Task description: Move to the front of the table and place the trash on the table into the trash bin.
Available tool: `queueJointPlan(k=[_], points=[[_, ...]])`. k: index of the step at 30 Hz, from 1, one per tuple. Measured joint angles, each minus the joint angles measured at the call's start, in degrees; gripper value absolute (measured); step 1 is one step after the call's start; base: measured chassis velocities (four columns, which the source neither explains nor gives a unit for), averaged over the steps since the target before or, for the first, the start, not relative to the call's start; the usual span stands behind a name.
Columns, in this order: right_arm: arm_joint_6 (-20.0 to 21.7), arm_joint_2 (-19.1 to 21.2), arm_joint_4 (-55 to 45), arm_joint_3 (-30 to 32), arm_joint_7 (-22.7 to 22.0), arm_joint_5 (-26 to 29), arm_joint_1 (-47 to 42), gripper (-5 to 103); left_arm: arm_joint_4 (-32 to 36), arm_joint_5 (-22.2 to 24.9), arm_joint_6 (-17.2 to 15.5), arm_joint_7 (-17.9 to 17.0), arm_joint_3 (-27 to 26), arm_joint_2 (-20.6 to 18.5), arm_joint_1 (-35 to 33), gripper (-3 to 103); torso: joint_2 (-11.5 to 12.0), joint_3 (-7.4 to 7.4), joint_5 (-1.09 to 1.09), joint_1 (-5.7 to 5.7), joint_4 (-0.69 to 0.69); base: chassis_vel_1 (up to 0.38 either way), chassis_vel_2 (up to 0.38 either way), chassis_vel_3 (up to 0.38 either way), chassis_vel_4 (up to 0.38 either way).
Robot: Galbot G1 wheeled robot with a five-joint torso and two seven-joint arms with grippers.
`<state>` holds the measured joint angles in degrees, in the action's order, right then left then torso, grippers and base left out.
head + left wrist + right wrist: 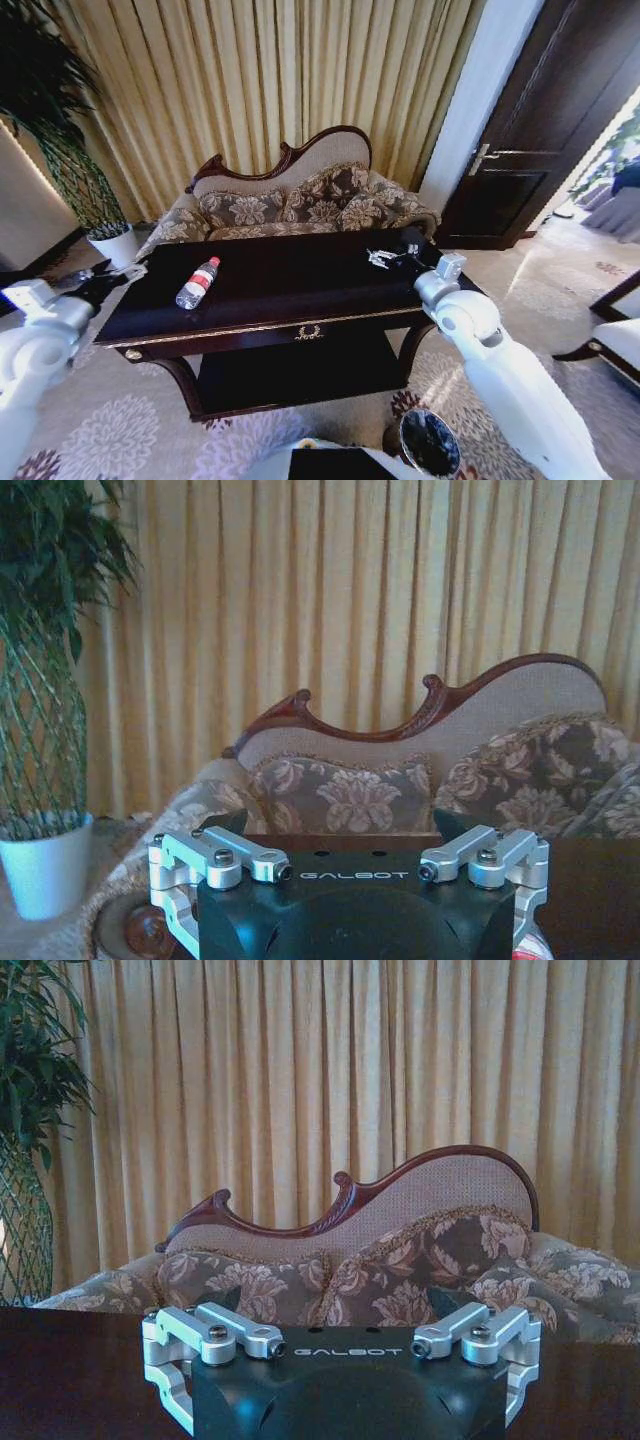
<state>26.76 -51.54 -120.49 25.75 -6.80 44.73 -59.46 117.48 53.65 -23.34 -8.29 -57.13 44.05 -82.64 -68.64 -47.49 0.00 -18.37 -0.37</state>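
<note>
The dark glossy table (330,290) stands right in front of me. A clear plastic bottle with a red label (197,283), one piece of the trash, lies on its side on the left half of the top. My left gripper (112,275) hovers open at the table's left end, left of the bottle and holding nothing; its spread fingers (225,823) show in the left wrist view. Open and empty as well, my right gripper (392,258) is held level well above the table's right end. The trash bin (430,443), dark with a black liner, stands on the floor by the front right leg.
A floral sofa (300,200) stands close behind the table, before gold curtains. A potted plant (110,240) is at the far left and a dark door (540,130) at the right. Patterned carpet lies in front, and a chair (615,335) at the right edge.
</note>
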Motion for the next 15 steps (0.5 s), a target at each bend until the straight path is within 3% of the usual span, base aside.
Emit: queueJointPlan(k=[6, 10, 11, 15], points=[[0.10, 1.65, -0.16, 1.16, 0.00, 0.92, 0.08, 100, -0.85, -3.54, -1.04, -2.49, 4.85, 0.07, 3.77, 100, 0.00, 0.00, 0.00, 0.00, 0.00, 0.000, 0.000, 0.000, 0.000], [0.12, 2.59, -0.34, 1.98, 0.00, 1.58, 0.00, 100, -1.04, -4.20, -3.57, -4.76, 7.42, 0.02, 5.61, 100, 0.00, 0.00, 0.01, 0.00, 0.00, 0.000, 0.000, 0.000, 0.000], [0.13, 2.99, -0.39, 2.23, 0.00, 1.82, -0.03, 100, -0.50, -3.82, -6.24, -7.51, 8.99, 0.24, 6.62, 100, 0.00, 0.00, 0.01, 0.00, 0.00, 0.000, 0.000, 0.000, 0.000], [0.13, 3.57, -0.40, 2.35, 0.00, 2.10, 0.07, 100, 0.13, -2.89, -7.56, -9.60, 12.06, 0.66, 8.03, 100, 0.00, 0.00, 0.00, 0.00, 0.00, 0.000, 0.000, 0.000, 0.000]])
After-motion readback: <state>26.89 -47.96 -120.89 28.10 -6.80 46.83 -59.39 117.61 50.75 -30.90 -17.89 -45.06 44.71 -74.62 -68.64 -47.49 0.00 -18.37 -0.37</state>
